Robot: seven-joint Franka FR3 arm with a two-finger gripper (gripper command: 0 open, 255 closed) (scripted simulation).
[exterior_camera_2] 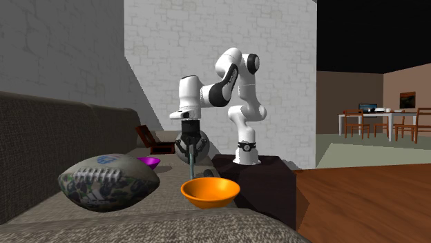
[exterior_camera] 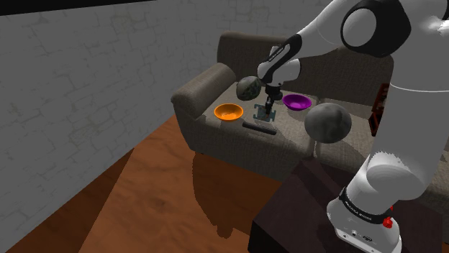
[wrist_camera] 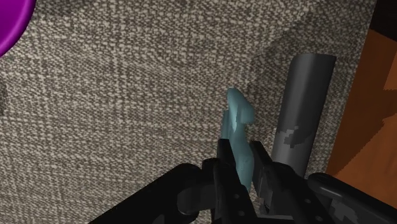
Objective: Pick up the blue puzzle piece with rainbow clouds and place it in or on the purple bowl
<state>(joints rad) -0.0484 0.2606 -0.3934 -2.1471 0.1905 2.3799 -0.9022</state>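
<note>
My gripper (wrist_camera: 240, 159) is shut on a pale teal-blue puzzle piece (wrist_camera: 236, 124), which stands edge-on between the two fingers above the sofa cushion. In the shoulder view the piece (exterior_camera: 264, 111) hangs under the gripper (exterior_camera: 270, 100), between the two bowls. The purple bowl (exterior_camera: 296, 102) sits on the seat just to the shoulder view's right of the gripper, apart from it. Its rim (wrist_camera: 13, 22) shows at a corner of the wrist view. In the second exterior view the piece (exterior_camera_2: 191, 164) dangles below the gripper (exterior_camera_2: 191, 148), with the purple bowl (exterior_camera_2: 148, 162) behind it.
An orange bowl (exterior_camera: 229, 111) rests on the seat to the shoulder view's left of the piece. A dark remote-like bar (exterior_camera: 259, 127) lies by the seat's front edge, close under the gripper. One football (exterior_camera: 248, 88) sits by the sofa back; a second ball (exterior_camera: 327, 122) is nearer the stand.
</note>
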